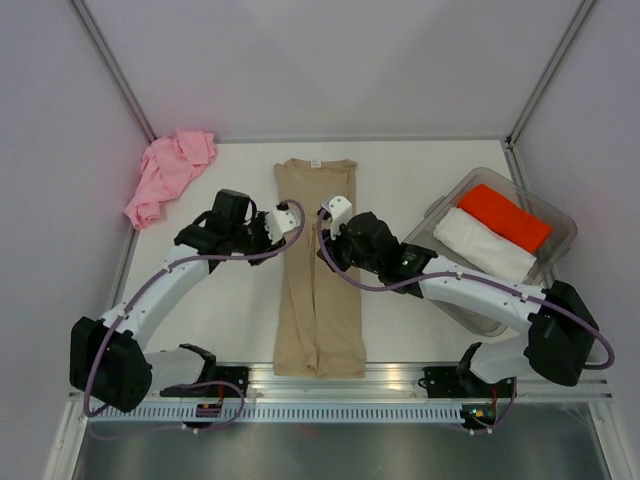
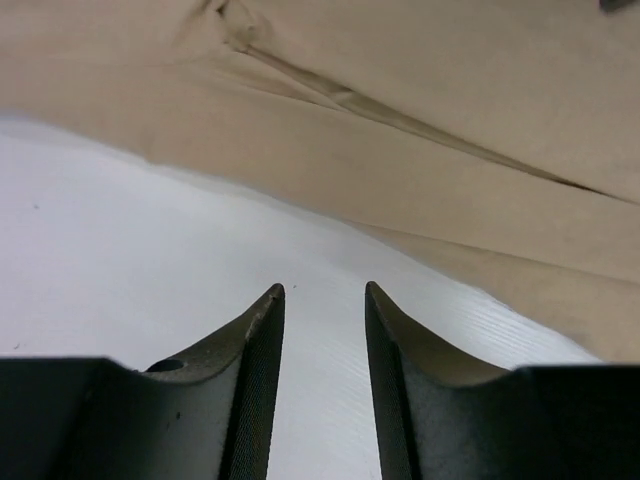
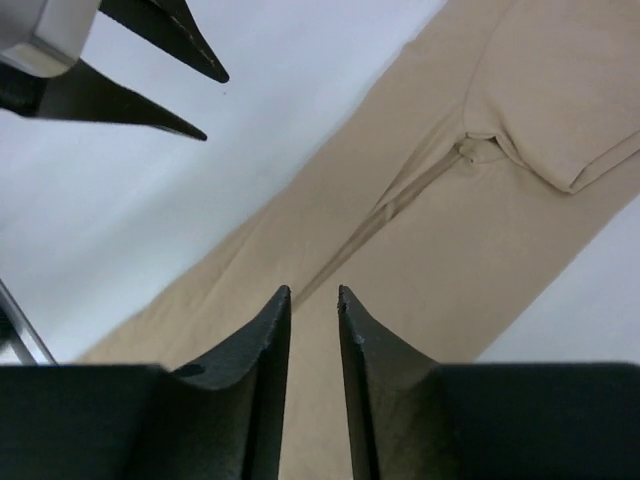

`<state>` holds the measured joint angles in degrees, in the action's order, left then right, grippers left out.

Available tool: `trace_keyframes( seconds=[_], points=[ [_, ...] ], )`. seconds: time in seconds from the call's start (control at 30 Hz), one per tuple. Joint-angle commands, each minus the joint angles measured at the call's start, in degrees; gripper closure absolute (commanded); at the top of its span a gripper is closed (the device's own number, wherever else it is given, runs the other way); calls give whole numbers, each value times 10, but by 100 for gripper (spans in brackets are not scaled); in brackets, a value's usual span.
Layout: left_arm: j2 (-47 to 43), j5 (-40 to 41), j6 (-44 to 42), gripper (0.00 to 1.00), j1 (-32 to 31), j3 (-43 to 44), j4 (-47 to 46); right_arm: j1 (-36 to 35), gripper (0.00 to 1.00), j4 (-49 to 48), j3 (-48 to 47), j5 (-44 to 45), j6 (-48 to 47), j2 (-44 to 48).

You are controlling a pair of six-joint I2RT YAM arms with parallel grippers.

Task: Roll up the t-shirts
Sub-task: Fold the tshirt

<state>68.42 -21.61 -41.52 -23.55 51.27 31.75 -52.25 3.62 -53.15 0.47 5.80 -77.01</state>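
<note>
The tan t-shirt [image 1: 318, 270] lies flat on the table, folded into a long narrow strip running from back to front. The pink t-shirt [image 1: 170, 175] sits crumpled at the back left corner. My left gripper [image 1: 283, 215] hovers at the strip's left edge. In the left wrist view that gripper [image 2: 325, 288] is open over bare white table, with the tan t-shirt [image 2: 420, 120] just beyond it. My right gripper [image 1: 333, 215] is over the strip's upper part. In the right wrist view it [image 3: 313, 292] stands slightly open above the tan t-shirt [image 3: 450, 210], holding nothing.
A clear plastic bin [image 1: 560, 215] at the right holds a rolled orange cloth [image 1: 505, 217] and a rolled white cloth [image 1: 483, 245]. White walls and metal posts close in the back and sides. The left gripper's fingers [image 3: 165, 45] show at the upper left of the right wrist view.
</note>
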Motion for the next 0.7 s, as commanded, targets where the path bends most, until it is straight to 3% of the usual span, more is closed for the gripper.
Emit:
trace_keyframes(
  seconds=[0.0,0.1,0.23,0.3,0.4,0.67],
  points=[
    [44,41,77,56,14,68,49,4,67,-2,-52,74,98,-48],
    [142,81,148,56,45,172,86,16,62,-13,-82,64,150,-89],
    [257,99,221,64,108,259,150,24,62,-14,-125,72,184,-152],
    [263,91,238,64,115,245,148,29,62,-11,-146,73,196,-171],
    [241,-7,258,58,112,144,118,45,63,-26,-157,58,228,-210],
    [232,-51,316,54,55,67,34,102,64,-85,-207,7,256,-330]
  ],
)
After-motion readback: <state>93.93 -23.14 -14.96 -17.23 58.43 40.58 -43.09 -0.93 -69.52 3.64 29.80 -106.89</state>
